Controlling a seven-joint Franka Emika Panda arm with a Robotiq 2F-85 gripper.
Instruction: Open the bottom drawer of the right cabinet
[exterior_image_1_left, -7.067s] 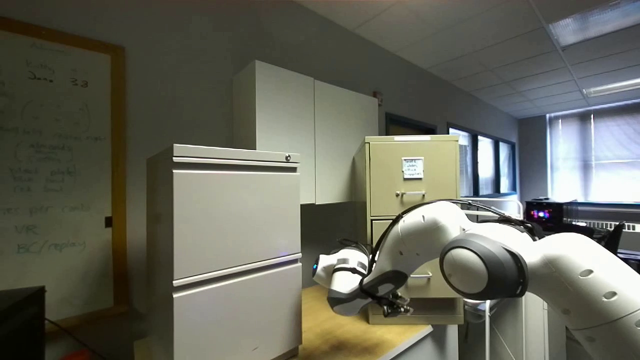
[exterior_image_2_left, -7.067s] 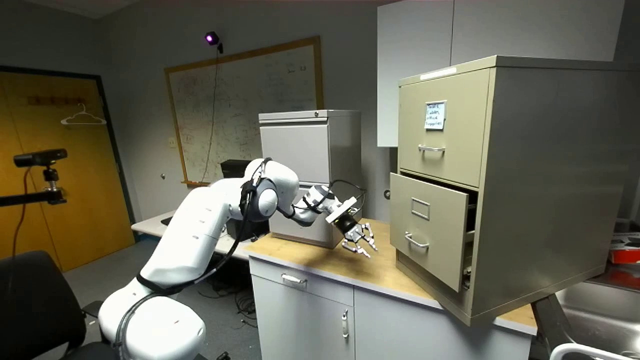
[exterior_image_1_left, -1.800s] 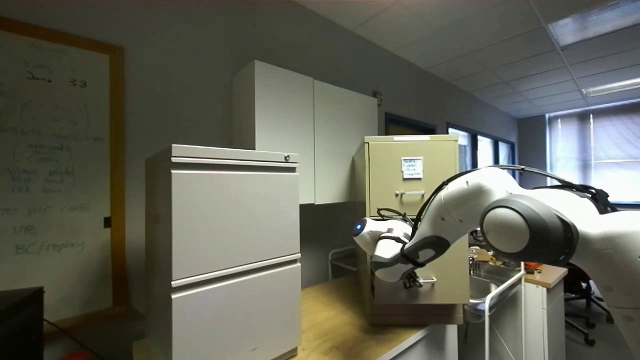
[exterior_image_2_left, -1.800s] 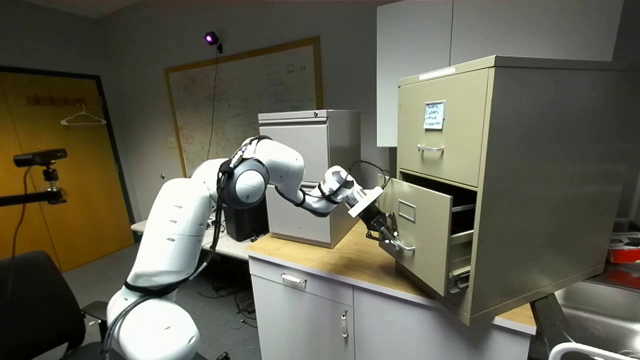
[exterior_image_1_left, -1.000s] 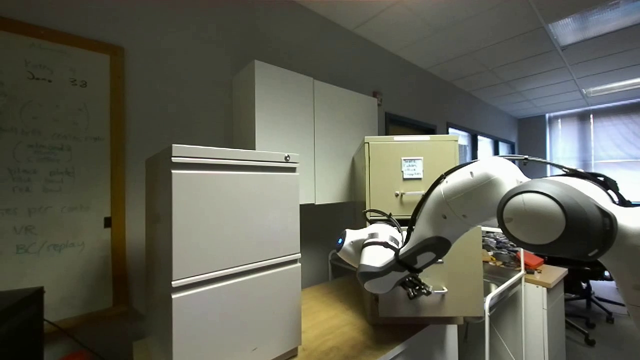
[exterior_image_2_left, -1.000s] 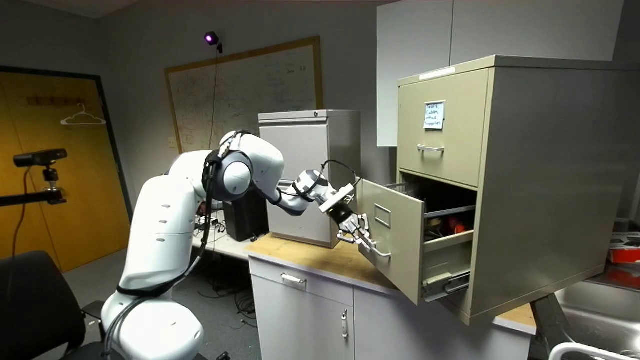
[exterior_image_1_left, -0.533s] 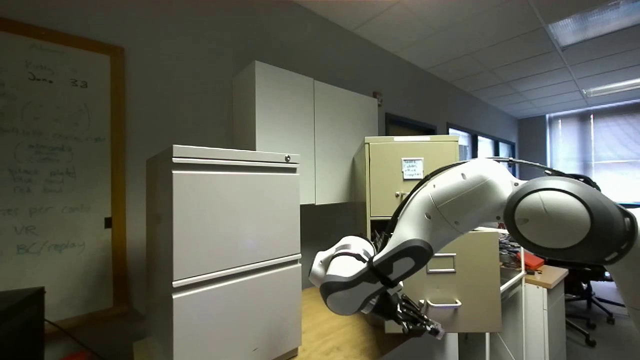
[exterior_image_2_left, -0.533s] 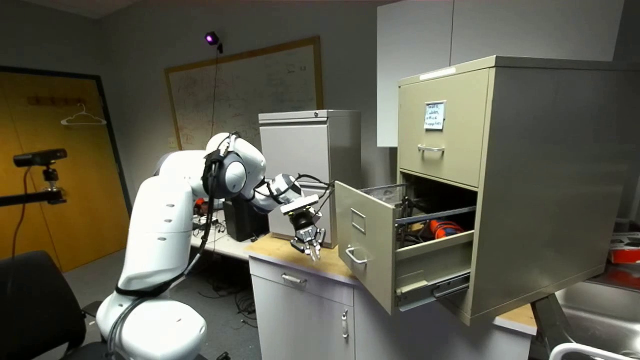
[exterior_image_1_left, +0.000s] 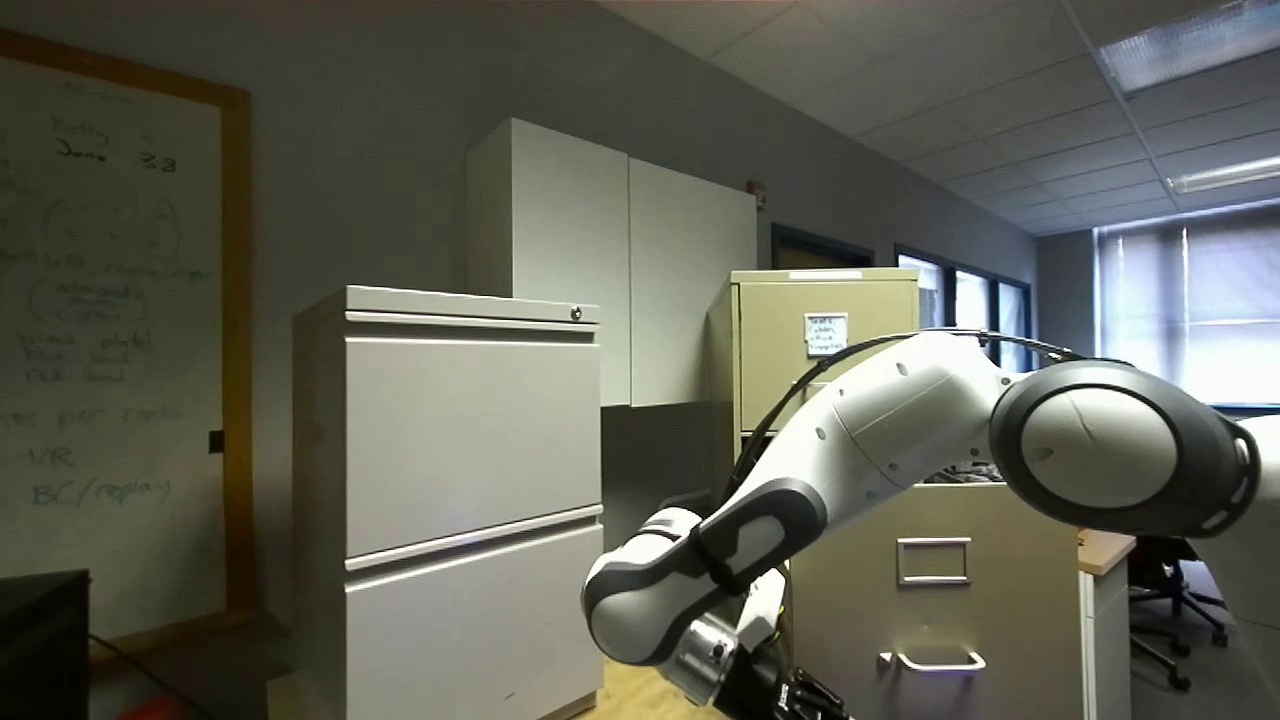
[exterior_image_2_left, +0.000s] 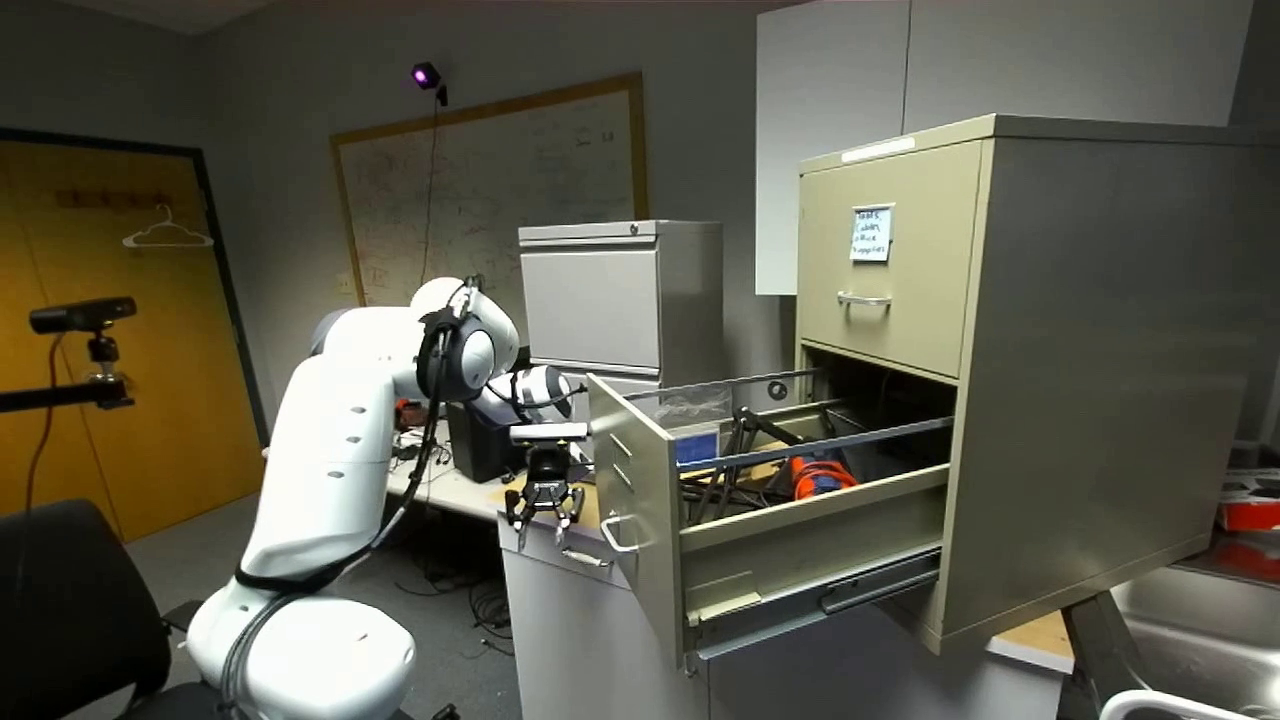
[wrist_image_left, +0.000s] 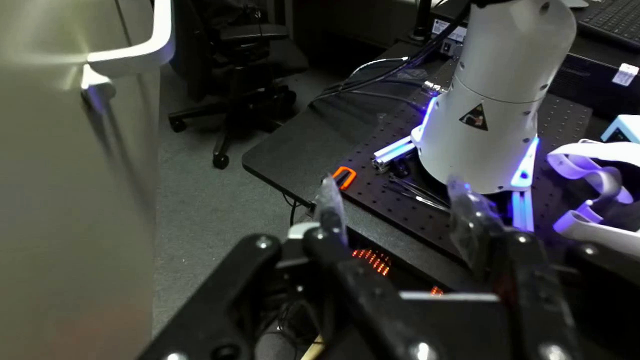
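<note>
The right cabinet (exterior_image_1_left: 770, 350) is tall and tan with a paper label on its upper drawer; it also shows in an exterior view (exterior_image_2_left: 1100, 350). Its bottom drawer (exterior_image_1_left: 1030, 620) is pulled far out, and its front (exterior_image_2_left: 650, 500) stands well ahead of the cabinet body. The drawer's metal handle (exterior_image_2_left: 617, 537) is free. In the wrist view the drawer front (wrist_image_left: 75, 210) and handle (wrist_image_left: 130, 57) are at the left. My gripper (exterior_image_2_left: 541, 535) is beside the drawer front, apart from the handle. Its fingertips (wrist_image_left: 400, 215) are spread with nothing between them. An exterior view cuts the gripper off at its bottom edge.
Inside the drawer lie dark tools and an orange-and-blue item (exterior_image_2_left: 822, 478). A grey cabinet (exterior_image_2_left: 590, 310) stands behind the arm on the wooden counter (exterior_image_2_left: 1040, 635). The wrist view shows the robot base (wrist_image_left: 495, 100) on a dark table and a chair (wrist_image_left: 240, 65).
The drawer was slightly open 7.1 s ago and has slid far out toward the robot. The gripper was at the handle 1.8 s ago; it has since come away from it and moved back level.
</note>
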